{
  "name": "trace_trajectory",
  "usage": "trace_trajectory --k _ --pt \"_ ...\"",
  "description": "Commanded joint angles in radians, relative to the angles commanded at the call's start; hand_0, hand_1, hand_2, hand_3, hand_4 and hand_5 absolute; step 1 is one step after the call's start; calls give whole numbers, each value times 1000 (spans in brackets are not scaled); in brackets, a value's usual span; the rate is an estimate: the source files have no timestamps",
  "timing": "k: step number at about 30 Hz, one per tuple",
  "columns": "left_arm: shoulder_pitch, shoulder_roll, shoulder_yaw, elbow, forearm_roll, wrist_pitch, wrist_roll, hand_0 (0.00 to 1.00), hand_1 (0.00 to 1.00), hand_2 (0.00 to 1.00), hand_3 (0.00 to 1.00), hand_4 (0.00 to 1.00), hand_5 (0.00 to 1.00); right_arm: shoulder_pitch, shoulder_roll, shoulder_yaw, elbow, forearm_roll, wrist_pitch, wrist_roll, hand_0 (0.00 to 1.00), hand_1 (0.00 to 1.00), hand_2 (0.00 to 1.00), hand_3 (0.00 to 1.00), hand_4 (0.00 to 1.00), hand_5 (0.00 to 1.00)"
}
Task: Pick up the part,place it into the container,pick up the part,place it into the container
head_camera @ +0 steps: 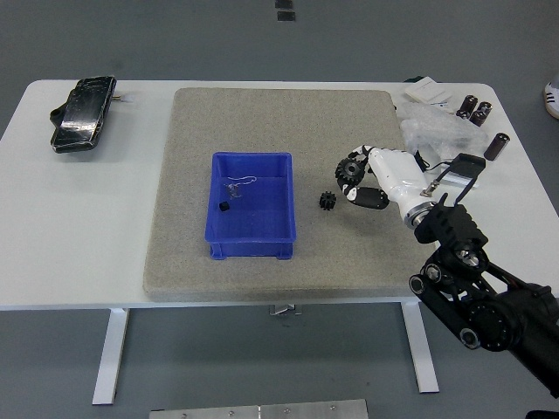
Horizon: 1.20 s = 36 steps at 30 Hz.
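A blue container (284, 205) stands on the grey mat (262, 113) at the middle of the table. Inside it lie a small black part (224, 207) and a thin clear piece (238, 184). A black gear-shaped part (327, 202) lies on the mat just right of the container. My right hand (355, 183), white with black fingers, hovers close to the right of this part and slightly behind it. Its fingers (351, 166) are curved over and its thumb (371, 199) sits below them, with another black gear-shaped part held between. The left arm is out of view.
A black device (83, 113) lies at the table's far left. Clear plastic bags (432, 131), a white card (425, 89) and several small dark cylinders (477, 109) crowd the far right corner. A shoe (552, 98) shows at the right edge.
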State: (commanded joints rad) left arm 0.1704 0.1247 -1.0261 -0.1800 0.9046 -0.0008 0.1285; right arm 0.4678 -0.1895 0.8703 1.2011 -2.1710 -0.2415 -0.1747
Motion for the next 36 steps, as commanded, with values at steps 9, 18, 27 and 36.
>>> trace_trajectory --k 9,18,27,36 --pt "-3 -1 1 0 4 -1 1 666 577 572 625 703 228 64 60 -154 -5 -35 16 -1 737 636 594 574 477 2" --pt "-4 0 4 0 3 -1 3 666 578 572 625 703 228 94 71 -240 -26 -47 102 -59 929 875 849 835 567 358" --pt "-4 0 1 0 10 -1 3 667 578 572 625 703 228 95 77 -248 -16 -20 89 -56 950 899 889 921 656 391" --pt "-3 -1 2 0 13 -1 4 666 577 572 624 700 228 76 77 -209 28 138 -18 27 891 827 846 896 665 388"
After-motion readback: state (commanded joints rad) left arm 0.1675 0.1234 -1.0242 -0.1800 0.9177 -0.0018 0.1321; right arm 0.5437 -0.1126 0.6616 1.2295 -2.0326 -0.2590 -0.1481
